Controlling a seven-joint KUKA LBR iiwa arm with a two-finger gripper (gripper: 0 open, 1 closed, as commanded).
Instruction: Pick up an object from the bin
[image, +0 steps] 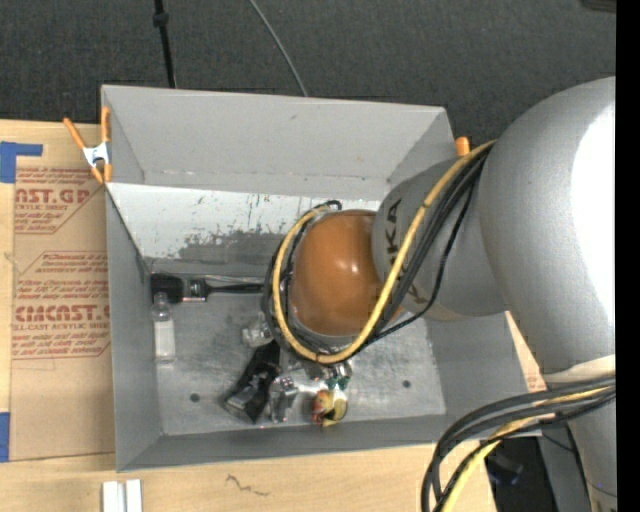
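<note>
My gripper (283, 372) hangs low in the grey metal bin (130, 400), over a heap of small black and shiny metal bits (258, 392) near the front wall. I cannot tell whether it is wide or closed. I judge that nothing is lifted yet, so the grasp and the raise are left.

bottle (162, 332) left in bin (270, 140) | tool (222, 288) behind bottle | heap (262, 392) front centre
</note>
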